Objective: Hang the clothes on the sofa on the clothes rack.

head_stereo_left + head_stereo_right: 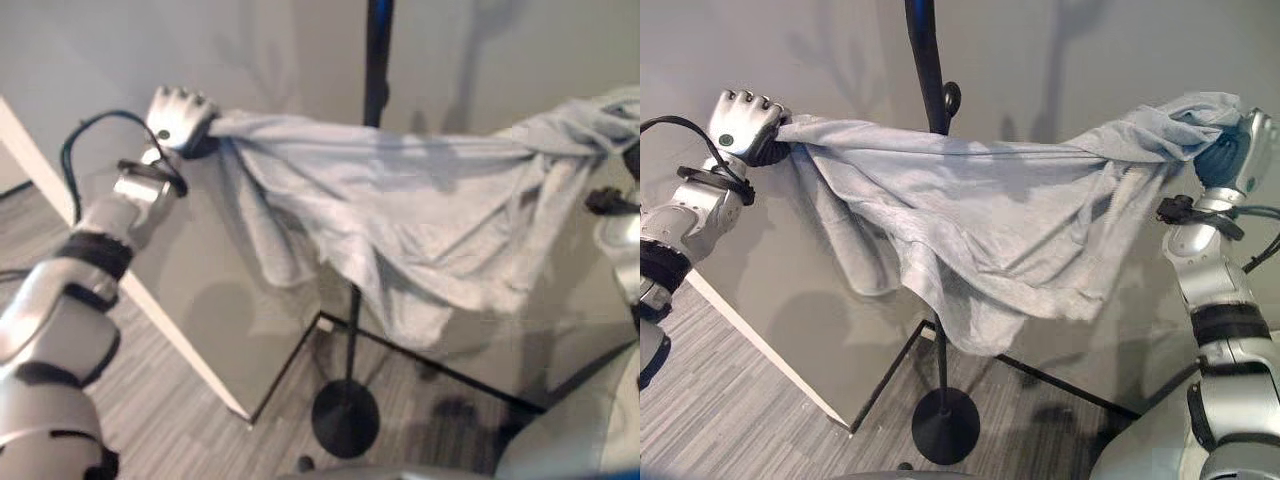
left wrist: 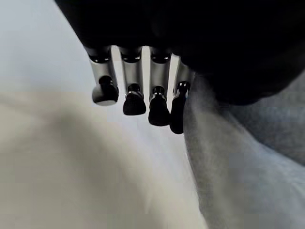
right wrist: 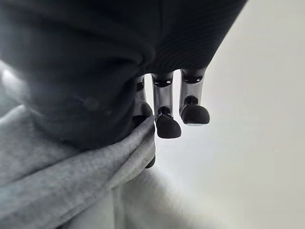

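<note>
A: Entry. Where does the pale grey soft cotton garment [image 1: 990,230] sit?

B: Held aloft, stretched between both hands in front of the black metal clothes rack pole [image 1: 925,70]. It sags in the middle; the lowest fold hangs toward 6 o'clock, above the rack's round black base [image 1: 945,425]. The pole rises behind the cloth toward 12 o'clock.

A: Left hand [image 1: 745,125]?

B: At about 10 o'clock in the head views, raised. Fingers curled into a fist round one bunched corner of the garment. In its wrist view the dark fingertips [image 2: 135,102] bend downward, grey cloth running just beside them.

A: Right hand [image 1: 1238,150]?

B: At roughly 2 o'clock, also raised. Fingers closed on the opposite bunched end; cloth drapes over the top of the hand. Its wrist view shows a rolled band of grey fabric wrapped across the palm side, two fingertips [image 3: 167,126] curled past it.

A: Surroundings?

B: Grey plain wall [image 1: 1090,60] behind; grey striped carpet floor [image 1: 730,400] below.
</note>
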You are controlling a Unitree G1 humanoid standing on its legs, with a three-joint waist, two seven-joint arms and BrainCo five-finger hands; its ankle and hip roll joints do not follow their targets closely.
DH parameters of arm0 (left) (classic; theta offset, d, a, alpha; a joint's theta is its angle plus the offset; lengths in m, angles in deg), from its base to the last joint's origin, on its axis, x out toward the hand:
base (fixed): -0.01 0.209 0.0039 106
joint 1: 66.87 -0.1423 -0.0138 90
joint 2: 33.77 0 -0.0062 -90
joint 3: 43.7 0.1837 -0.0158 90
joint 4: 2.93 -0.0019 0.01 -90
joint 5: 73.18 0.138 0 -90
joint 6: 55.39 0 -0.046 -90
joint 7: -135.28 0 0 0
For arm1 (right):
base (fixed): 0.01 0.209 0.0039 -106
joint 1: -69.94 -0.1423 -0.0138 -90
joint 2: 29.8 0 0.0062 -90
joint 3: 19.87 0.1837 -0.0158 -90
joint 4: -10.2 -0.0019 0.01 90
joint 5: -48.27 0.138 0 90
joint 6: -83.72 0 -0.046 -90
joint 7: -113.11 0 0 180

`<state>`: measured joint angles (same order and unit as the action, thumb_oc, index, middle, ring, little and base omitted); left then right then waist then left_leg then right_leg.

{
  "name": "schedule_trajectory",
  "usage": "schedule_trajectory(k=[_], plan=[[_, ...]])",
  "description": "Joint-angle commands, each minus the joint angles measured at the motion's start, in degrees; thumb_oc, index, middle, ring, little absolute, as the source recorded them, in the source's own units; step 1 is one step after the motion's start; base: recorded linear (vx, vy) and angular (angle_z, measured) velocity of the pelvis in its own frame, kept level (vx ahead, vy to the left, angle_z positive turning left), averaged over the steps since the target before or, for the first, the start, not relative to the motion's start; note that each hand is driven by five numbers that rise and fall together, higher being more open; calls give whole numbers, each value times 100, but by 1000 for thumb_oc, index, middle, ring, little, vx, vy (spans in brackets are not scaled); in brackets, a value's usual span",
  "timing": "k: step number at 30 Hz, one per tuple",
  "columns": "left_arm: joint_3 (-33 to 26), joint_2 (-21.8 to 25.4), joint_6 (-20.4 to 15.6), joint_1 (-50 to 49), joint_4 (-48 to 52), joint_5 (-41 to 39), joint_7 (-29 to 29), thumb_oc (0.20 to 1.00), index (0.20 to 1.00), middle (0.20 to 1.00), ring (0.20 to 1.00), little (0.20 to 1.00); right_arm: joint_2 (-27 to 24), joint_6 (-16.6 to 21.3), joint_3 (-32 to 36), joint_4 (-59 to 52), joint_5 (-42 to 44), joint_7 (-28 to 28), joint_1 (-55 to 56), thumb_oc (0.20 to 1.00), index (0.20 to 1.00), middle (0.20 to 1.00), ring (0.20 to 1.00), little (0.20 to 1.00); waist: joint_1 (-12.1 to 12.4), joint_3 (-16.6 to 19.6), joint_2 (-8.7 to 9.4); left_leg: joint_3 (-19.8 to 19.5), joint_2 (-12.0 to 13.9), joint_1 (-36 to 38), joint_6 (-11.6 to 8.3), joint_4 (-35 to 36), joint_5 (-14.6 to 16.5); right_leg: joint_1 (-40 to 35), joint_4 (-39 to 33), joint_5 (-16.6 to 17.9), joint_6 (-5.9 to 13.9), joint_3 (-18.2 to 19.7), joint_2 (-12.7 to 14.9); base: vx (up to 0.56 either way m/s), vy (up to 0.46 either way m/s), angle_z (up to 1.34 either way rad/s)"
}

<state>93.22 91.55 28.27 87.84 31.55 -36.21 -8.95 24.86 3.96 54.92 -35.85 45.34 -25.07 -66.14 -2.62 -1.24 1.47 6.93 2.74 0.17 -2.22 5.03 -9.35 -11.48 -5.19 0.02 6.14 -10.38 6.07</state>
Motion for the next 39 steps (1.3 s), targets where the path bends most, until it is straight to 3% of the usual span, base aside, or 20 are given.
schedule_trajectory(k=[1,3,7,10,14,16,19,22,24,25,27,33,34,35,39], plan=[[-197,-149,452,693,-1021,-656,1,200,200,200,200,200,-710,-30,-297,461,599,-57,-885,200,200,200,200,200,116,319,-49,59,239,279,-304,-3,493,465,185,249,343,-132,197,33,21,-6],[-203,-355,395,608,-1297,-840,-142,200,200,200,200,200,-502,-15,-645,895,802,-272,-1174,200,200,200,200,200,78,294,-67,74,237,302,-306,-3,506,489,207,255,345,-123,194,36,30,-8],[-545,-852,247,-12,-1306,-1004,-341,200,200,200,200,200,32,-42,-575,909,754,-449,-706,200,200,200,200,200,53,228,-58,86,236,330,-280,-3,542,512,228,248,336,-84,197,9,8,-2],[-1164,-1521,89,-1031,-933,-1307,-400,200,200,200,200,200,791,-113,-337,309,445,-509,258,200,200,200,200,200,23,135,-59,73,225,360,-233,-3,597,541,261,216,309,-42,207,8,11,-8],[-1412,-1837,42,-1595,-693,-1318,-390,200,200,200,200,200,1076,-198,-125,-317,172,-483,829,200,200,200,200,200,-2,99,-54,76,218,372,-208,-3,630,557,268,206,300,-15,217,2,7,-4],[-1702,-2412,-80,-2304,-302,-1484,-355,200,200,200,200,200,1573,-238,100,-703,-138,-379,1546,200,200,200,200,200,2,29,-23,60,196,382,-167,-3,672,546,267,194,281,-9,232,12,7,-9],[-1840,-2712,-158,-2655,-67,-1682,-337,200,200,200,200,200,1823,-245,142,-836,-256,-363,1903,200,200,200,200,200,23,23,-2,47,189,398,-150,-3,688,525,261,181,270,-14,239,5,2,-3],[-2369,-3580,-546,-3498,776,-3101,-295,200,200,200,200,200,2728,-211,164,-1137,-117,-312,2499,200,200,200,200,200,79,-22,58,2,170,419,-101,-3,712,497,254,170,232,-20,251,0,0,0],[-2495,-3787,-646,-3724,995,-3575,-341,200,200,200,200,200,2936,-184,161,-1266,-1,-334,2647,200,200,200,200,200,86,-15,73,-3,166,422,-95,-3,720,490,244,173,226,-20,252,0,0,0],[-2679,-4205,-988,-4030,1431,-4950,-403,1000,1000,1000,1000,1000,3421,-20,93,-1433,635,-474,2828,200,200,200,200,200,110,-34,103,-17,161,449,-85,-3,726,456,234,173,211,-28,247,0,0,0],[-2774,-4453,-1084,-4131,1709,-5948,-608,1000,1000,1000,1000,1000,3847,146,-15,-1505,1467,-658,2887,200,200,200,200,200,128,-26,123,-21,157,444,-80,-3,712,447,214,197,193,-32,246,0,0,0],[-2677,-4529,-921,-4376,1989,-6307,-815,1000,1000,1000,1000,1000,4395,301,-581,-1745,2843,-1222,3234,200,200,200,200,200,155,24,143,-20,152,405,-91,-3,681,474,148,267,173,-27,244,-6,-2,2],[-2698,-4514,-914,-4458,1983,-6304,-831,1000,1000,1000,1000,1000,4413,241,-761,-1811,2862,-1360,3336,633,633,633,633,633,164,33,140,-18,154,404,-97,-3,678,472,137,274,168,-23,247,-10,-14,3],[-2701,-4463,-922,-4575,1924,-6346,-914,1000,1000,1000,1000,1000,4381,164,-938,-1821,2894,-1577,3503,1000,1000,1000,1000,1000,175,51,135,-29,156,399,-104,-3,675,470,131,271,164,-43,244,-17,-21,4],[-2821,-4328,-782,-4834,1735,-6381,-1102,1000,1000,1000,1000,1000,4241,-21,-1251,-1877,3126,-2024,3727,1000,1000,1000,1000,1000,228,75,130,-41,153,378,-126,-3,649,473,140,277,161,-86,250,0,0,0]])
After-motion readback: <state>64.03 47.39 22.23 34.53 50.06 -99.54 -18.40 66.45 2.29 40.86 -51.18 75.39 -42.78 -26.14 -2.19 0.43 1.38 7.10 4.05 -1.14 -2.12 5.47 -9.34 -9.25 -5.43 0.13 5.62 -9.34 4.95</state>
